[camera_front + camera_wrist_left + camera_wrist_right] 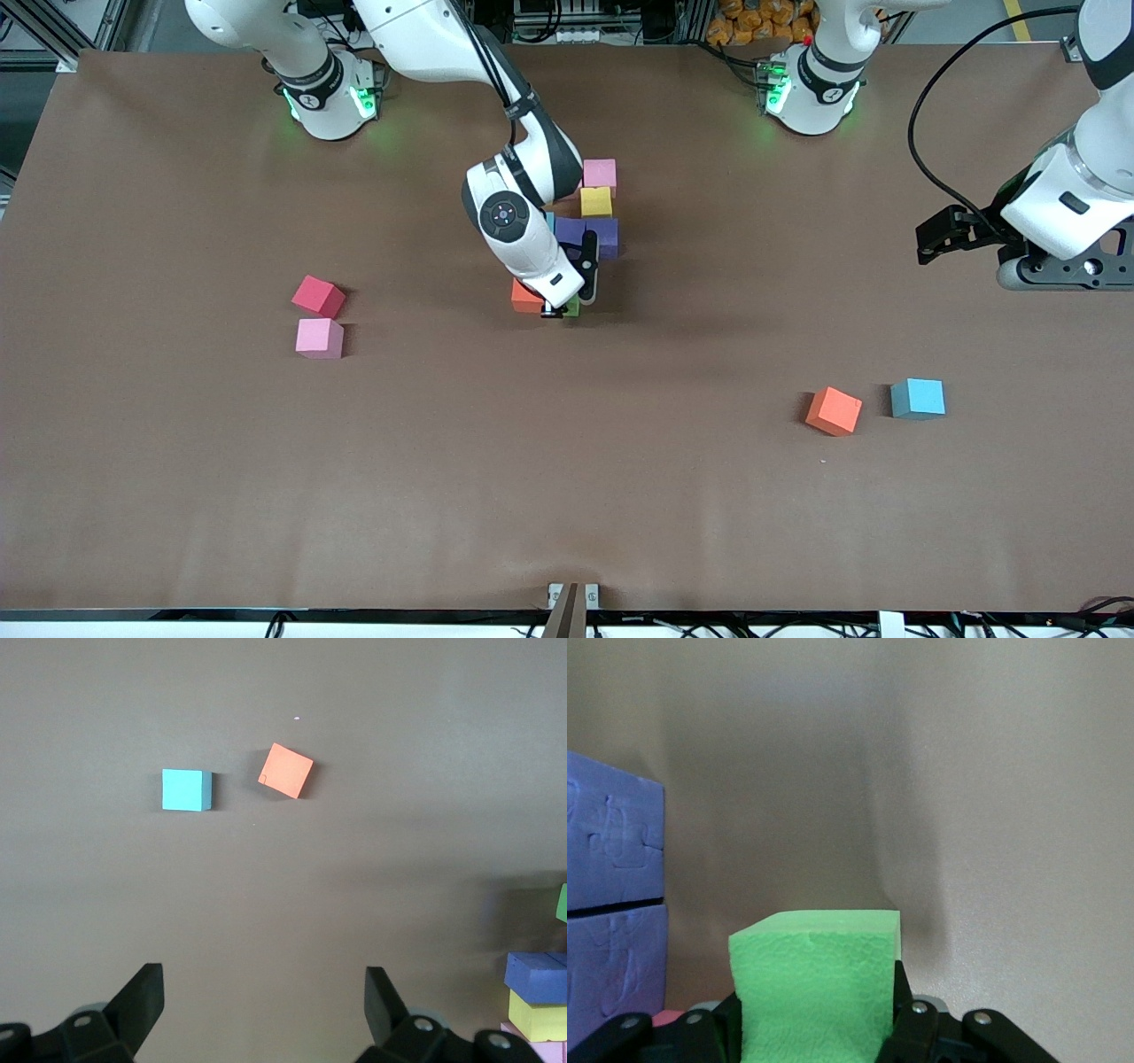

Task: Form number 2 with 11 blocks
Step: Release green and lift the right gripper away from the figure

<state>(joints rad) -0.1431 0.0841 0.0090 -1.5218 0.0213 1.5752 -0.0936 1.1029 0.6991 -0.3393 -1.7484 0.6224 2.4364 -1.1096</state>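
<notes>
At the centre of the front view we saw the right gripper (560, 310) clenched on a green block (572, 307) beside an orange block (526, 297), just below the partly built number 2 (595, 217); the left gripper (952, 237) waited at the frame's right edge. In the left wrist view its fingers (142, 997) stood released above a light blue block (186, 789). The right wrist view showed the green block (819, 988) grasped at the bottom centre.

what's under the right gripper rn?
The right gripper is shut on a green block, low beside the orange block at the partly built number 2. The arm covers whether the green block touches the table and some neighbouring cubes.
</notes>
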